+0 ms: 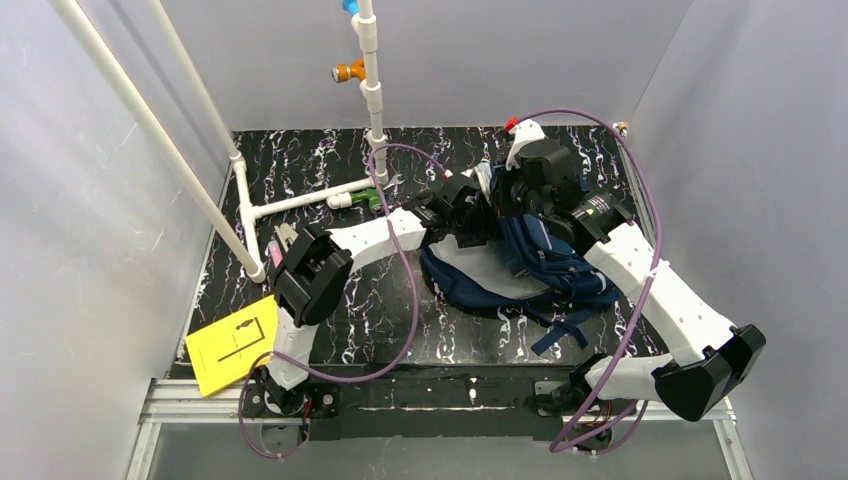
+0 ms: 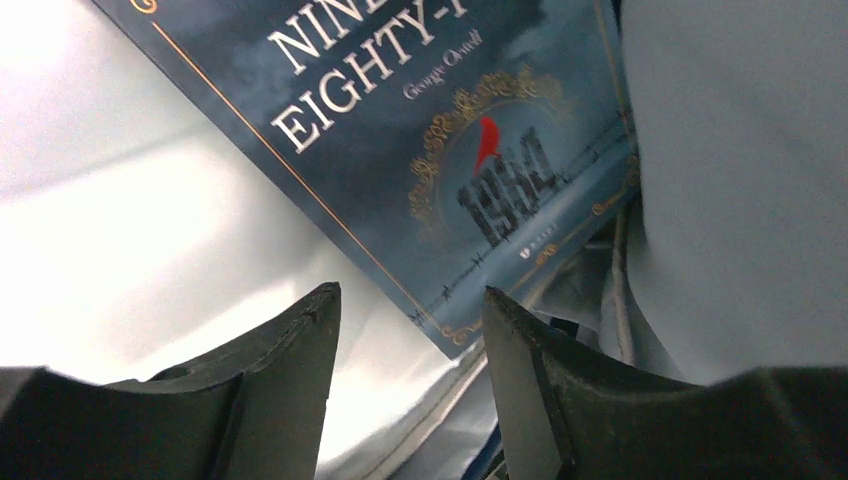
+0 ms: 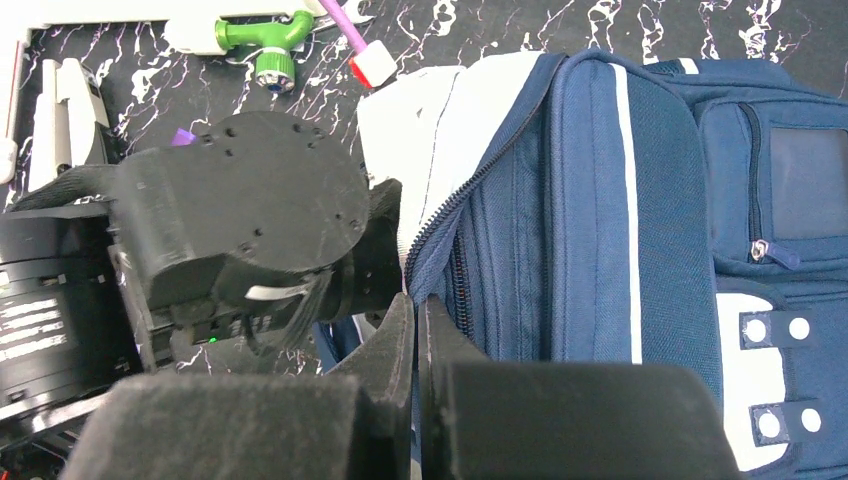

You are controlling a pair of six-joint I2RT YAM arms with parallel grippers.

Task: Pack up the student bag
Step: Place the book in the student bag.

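Student bag (image 1: pixel 540 272) around left end effector (image 2: pixel 410 296), jaws parted near book (image 2: pixel 450 150); right end effector (image 3: pixel 417 306) closed at its opening's edge.

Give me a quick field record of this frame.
backpack: on table, main zip open
book: inside backpack, front cover facing left wrist camera
left fingers: inside backpack, apart, book's corner just beyond them, nothing visibly gripped
right fingers: shut on backpack's zip edge
yellow card: outside backpack, table's near-left corner

Yellow card (image 1: pixel 232 343), green valve (image 3: pixel 262 40)
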